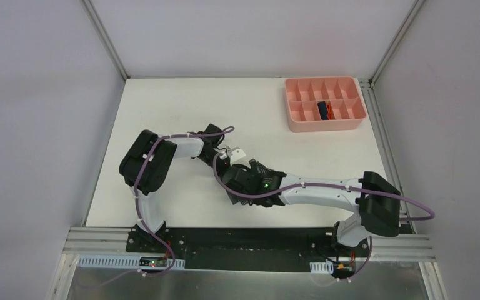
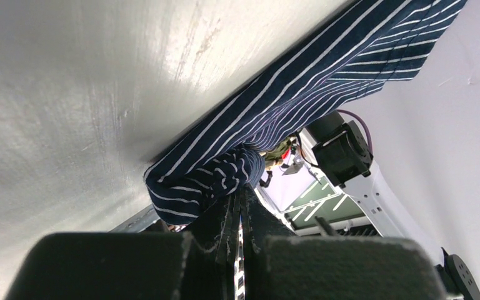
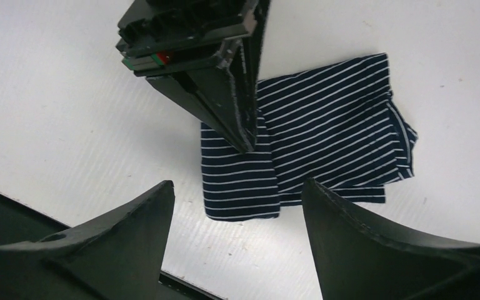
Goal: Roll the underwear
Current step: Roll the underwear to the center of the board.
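Observation:
The dark blue underwear with thin pale stripes (image 3: 331, 125) lies flat on the white table, partly folded over itself. My left gripper (image 3: 248, 149) is shut, its tips pressed onto the cloth near the fold. In the left wrist view the striped underwear (image 2: 300, 87) bunches against those closed tips (image 2: 242, 197). My right gripper (image 3: 236, 184) hangs open just above the cloth's near edge, with nothing between its fingers. From above, both arms meet mid-table and hide the striped cloth. A rolled navy underwear with orange trim (image 1: 325, 110) sits in a front compartment of the pink tray (image 1: 325, 125).
The pink compartment tray stands at the back right of the table. The black base rail (image 1: 244, 240) runs along the near edge, close behind my right gripper. Grey walls enclose the table on its left, back and right sides.

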`<state>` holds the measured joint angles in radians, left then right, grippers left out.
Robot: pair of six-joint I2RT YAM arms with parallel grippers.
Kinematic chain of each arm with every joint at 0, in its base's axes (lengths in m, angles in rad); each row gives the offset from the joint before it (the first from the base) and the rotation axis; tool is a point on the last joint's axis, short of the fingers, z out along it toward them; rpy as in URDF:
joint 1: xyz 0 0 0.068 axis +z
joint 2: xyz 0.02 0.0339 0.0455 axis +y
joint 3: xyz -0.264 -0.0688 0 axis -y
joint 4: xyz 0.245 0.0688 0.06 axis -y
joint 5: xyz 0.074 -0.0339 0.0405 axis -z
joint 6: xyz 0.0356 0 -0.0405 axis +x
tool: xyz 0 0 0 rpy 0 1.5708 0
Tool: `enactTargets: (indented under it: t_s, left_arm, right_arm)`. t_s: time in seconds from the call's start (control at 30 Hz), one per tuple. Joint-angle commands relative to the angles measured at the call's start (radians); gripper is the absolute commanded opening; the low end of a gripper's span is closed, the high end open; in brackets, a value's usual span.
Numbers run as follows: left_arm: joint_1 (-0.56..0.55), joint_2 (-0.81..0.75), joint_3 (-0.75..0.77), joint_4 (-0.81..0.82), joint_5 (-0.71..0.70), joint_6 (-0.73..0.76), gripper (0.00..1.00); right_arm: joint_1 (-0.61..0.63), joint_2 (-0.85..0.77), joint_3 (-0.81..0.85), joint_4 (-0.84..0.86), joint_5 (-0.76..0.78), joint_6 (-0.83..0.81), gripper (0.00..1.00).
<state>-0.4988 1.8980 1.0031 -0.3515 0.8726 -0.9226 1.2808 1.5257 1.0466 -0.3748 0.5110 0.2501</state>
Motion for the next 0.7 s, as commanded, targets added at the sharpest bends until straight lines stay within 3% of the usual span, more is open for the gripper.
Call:
enactTargets:
  t_s: [0.0,0.43,0.67]
  left_arm:
    - [-0.012,0.088,-0.032,-0.084,-0.038,-0.021,0.00]
    - [-0.014,0.082,-0.032,-0.086,-0.037,-0.027,0.00]
    - [-0.012,0.055,-0.035,-0.086,-0.041,-0.034,0.00]
  right_arm:
    - [0.014,0.061,0.074,-0.097,-0.065,0.057,0.77]
    - [0.015,0.212,0.078,-0.063,-0.067,0.032,0.65]
    - [0.011,0.232,0.043,-0.048,-0.022,0.052,0.31]
